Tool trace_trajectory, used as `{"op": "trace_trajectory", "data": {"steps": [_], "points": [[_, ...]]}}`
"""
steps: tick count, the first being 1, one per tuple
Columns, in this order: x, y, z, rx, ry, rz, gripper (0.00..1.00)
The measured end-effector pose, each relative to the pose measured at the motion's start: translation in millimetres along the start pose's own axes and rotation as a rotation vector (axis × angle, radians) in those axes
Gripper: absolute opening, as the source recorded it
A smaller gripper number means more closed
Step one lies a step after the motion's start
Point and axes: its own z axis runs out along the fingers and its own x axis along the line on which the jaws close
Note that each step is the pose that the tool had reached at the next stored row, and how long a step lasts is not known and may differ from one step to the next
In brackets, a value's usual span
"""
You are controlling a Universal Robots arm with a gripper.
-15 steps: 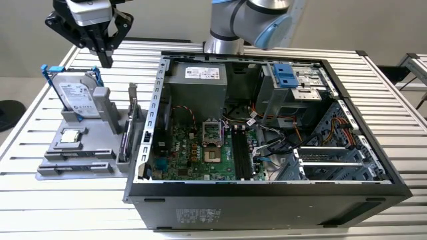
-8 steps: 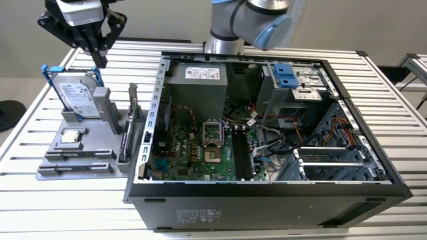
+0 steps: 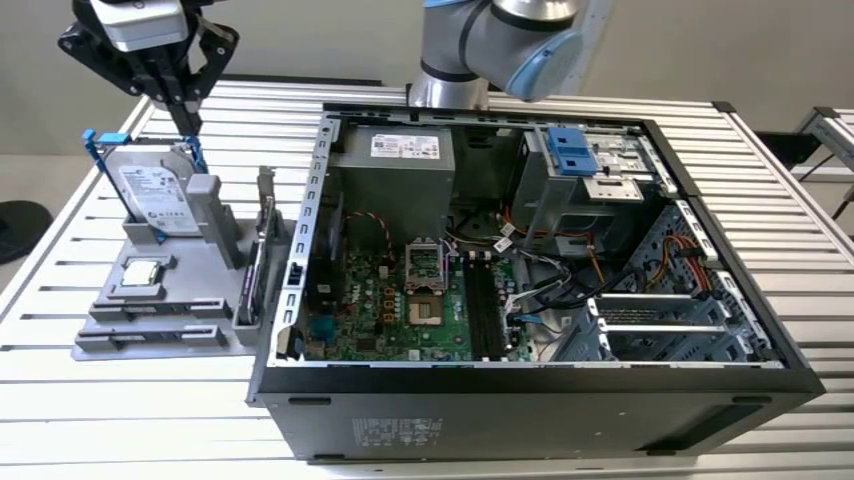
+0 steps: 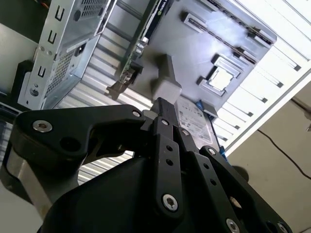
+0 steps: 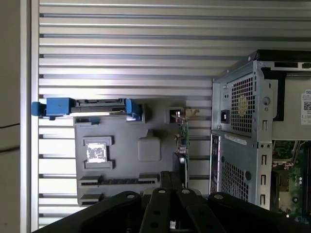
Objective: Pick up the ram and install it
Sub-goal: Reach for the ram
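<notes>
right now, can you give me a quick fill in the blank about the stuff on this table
1. The gripper hangs just above the upright ___ in the grey holder.
2. Its side rails are coloured ___.
3. The holder stands on the exterior view's ___ of the open computer case.

Missing words: hard drive; blue; left
</notes>
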Motion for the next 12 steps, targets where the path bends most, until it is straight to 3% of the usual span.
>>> {"op": "trace_trajectory", "data": {"steps": [12], "points": [[18.8, -0.1, 0.2, 0.0000, 0.0004, 0.000, 0.00]]}}
